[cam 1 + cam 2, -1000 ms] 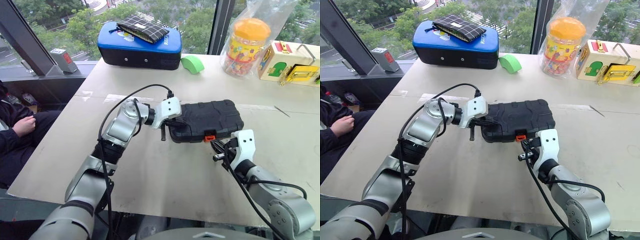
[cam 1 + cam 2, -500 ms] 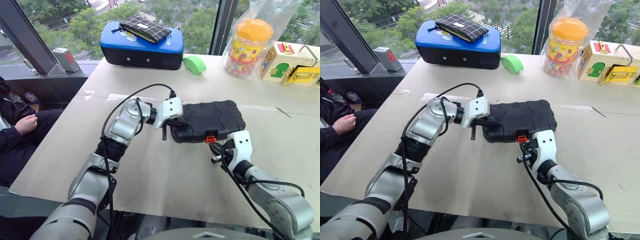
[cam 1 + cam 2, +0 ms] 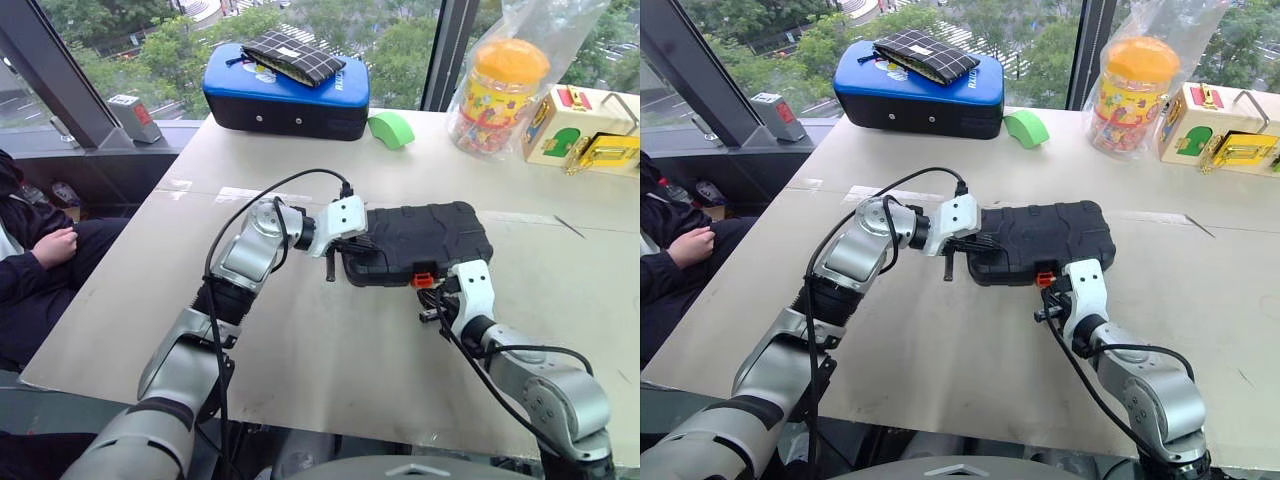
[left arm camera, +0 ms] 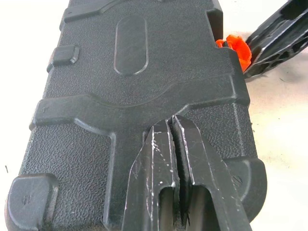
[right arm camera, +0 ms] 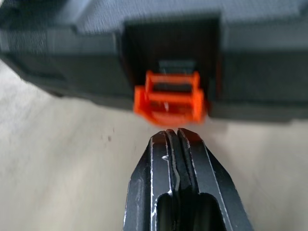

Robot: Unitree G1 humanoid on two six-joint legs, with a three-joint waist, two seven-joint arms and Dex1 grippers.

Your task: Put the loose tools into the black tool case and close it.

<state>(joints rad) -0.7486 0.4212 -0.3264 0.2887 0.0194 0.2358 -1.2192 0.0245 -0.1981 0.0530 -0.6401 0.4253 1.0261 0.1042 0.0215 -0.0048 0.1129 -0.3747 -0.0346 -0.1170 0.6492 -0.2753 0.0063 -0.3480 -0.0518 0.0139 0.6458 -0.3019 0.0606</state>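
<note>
The black tool case (image 3: pixel 425 235) lies flat on the table with its ribbed lid up. Its small orange latch (image 5: pixel 169 98) sticks out from the near side, not folded flat. My left gripper (image 4: pixel 172 132) is shut, and its tips rest on the lid at the case's left end (image 3: pixel 356 243). My right gripper (image 5: pixel 173 137) is shut too. It sits low over the table just in front of the latch (image 3: pixel 421 279), tips almost touching it. The loose tools are out of view.
At the back stand a larger blue-topped case (image 3: pixel 285 95) with a checked pouch on it, a green object (image 3: pixel 390 128), an orange-lidded jar (image 3: pixel 497 85) and a toy box (image 3: pixel 585 125). A person's hand (image 3: pixel 55 245) rests beyond the table's left edge.
My right gripper has moved forward and down, closer to the orange latch. The left gripper has stayed on the lid.
</note>
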